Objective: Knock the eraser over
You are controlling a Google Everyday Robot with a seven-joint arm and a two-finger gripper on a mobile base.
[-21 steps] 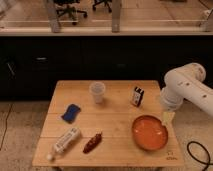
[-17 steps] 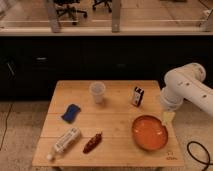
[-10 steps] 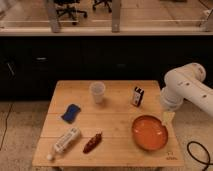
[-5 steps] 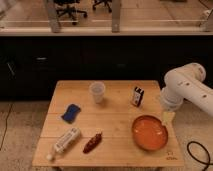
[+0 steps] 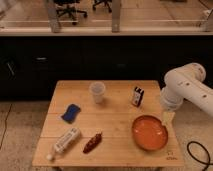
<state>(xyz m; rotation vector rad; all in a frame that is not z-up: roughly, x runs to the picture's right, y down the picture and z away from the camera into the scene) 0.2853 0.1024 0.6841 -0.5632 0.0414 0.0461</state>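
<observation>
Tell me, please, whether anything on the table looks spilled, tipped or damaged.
Nothing stands out. The cup and the eraser stand upright, the bowl looks empty, and no spill shows. Only the white tube lies on its side, front left. The gripper hangs beside the bowl, at the table edge.

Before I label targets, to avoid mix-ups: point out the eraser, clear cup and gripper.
eraser (image 5: 138, 96): camera view, its front face.
clear cup (image 5: 97, 93): camera view, its side wall.
gripper (image 5: 168, 119): camera view, its tip, by the right rim of the orange bowl (image 5: 146, 136).
</observation>
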